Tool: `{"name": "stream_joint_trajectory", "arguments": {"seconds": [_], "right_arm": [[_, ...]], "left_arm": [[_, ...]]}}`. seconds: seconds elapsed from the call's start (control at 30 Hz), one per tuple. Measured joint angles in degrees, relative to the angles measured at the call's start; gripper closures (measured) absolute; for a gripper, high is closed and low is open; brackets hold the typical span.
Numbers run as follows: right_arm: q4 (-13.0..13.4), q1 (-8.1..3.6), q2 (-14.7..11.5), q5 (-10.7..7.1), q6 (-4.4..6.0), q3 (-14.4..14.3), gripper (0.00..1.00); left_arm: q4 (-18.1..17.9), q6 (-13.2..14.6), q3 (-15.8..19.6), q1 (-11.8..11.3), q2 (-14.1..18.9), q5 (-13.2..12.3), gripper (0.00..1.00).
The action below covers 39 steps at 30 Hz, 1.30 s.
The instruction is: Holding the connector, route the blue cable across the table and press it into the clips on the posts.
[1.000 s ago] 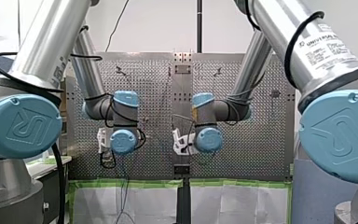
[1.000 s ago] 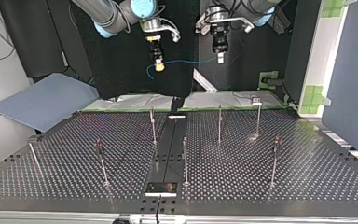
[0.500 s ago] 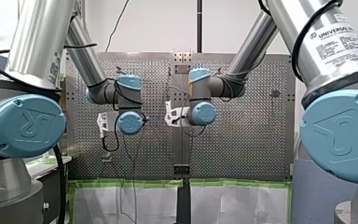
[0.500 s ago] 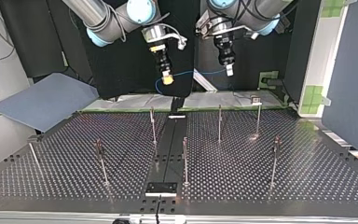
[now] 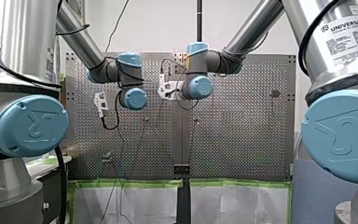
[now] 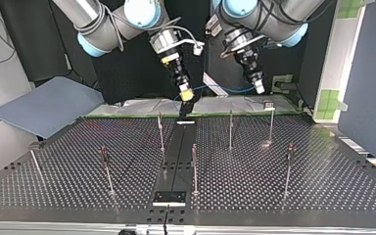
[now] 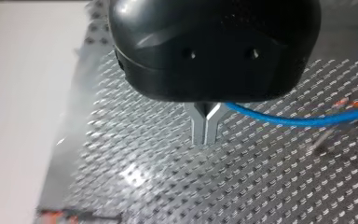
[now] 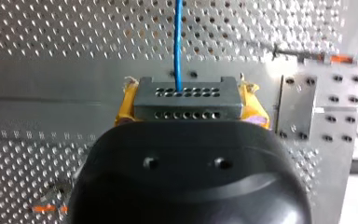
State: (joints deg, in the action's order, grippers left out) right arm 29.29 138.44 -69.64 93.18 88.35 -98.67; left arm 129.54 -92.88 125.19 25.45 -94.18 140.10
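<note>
carrying step: my right tool (image 6: 187, 94) pinches the connector (image 8: 187, 99), my left tool (image 7: 206, 133) is pressed together on the blue cable (image 7: 298, 122), above the surface (image 6: 323, 186). next, lower toward the posts (image 6: 230, 128) at 6 o'clock.

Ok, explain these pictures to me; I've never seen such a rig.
Two robot arms work over a perforated table with thin posts standing on it. One picture looks from behind the arms, one faces them across the table, and two come from cameras on the wrists. The right arm's yellow-padded fingers clamp a grey connector; a blue cable runs from it to the left arm's metal fingers, shut on it. The cable hangs in the air, on no post yet.
</note>
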Motion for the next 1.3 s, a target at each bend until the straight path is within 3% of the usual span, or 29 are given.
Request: {"name": "stream_joint_trajectory", "arguments": {"seconds": [0.17,0.3,0.43,0.77,0.97,1.3], "right_arm": [[-2.21,0.35,1.94,-1.51,0.05,2.22,1.00],[-4.21,0.64,2.79,-1.81,0.18,4.22,1.00],[-6.02,0.98,2.97,-1.88,0.63,6.04,1.00],[-10.87,2.19,3.04,-1.93,1.07,10.87,1.00],[-12.82,2.75,3.05,-1.94,1.76,13.63,1.00],[-15.78,2.90,3.56,-2.01,2.51,19.05,1.00]], "left_arm": [[2.38,-0.56,-1.08,-0.89,2.40,2.40,1.00],[4.38,0.11,-1.34,-1.69,4.41,4.34,1.00],[6.00,0.85,-1.73,-2.41,6.03,4.74,1.00],[10.85,2.40,-5.09,-3.79,10.54,0.44,1.00],[13.60,2.60,-6.28,-4.75,11.08,-2.32,1.00],[19.00,2.59,-6.71,-9.26,10.83,-7.72,1.00]]}}
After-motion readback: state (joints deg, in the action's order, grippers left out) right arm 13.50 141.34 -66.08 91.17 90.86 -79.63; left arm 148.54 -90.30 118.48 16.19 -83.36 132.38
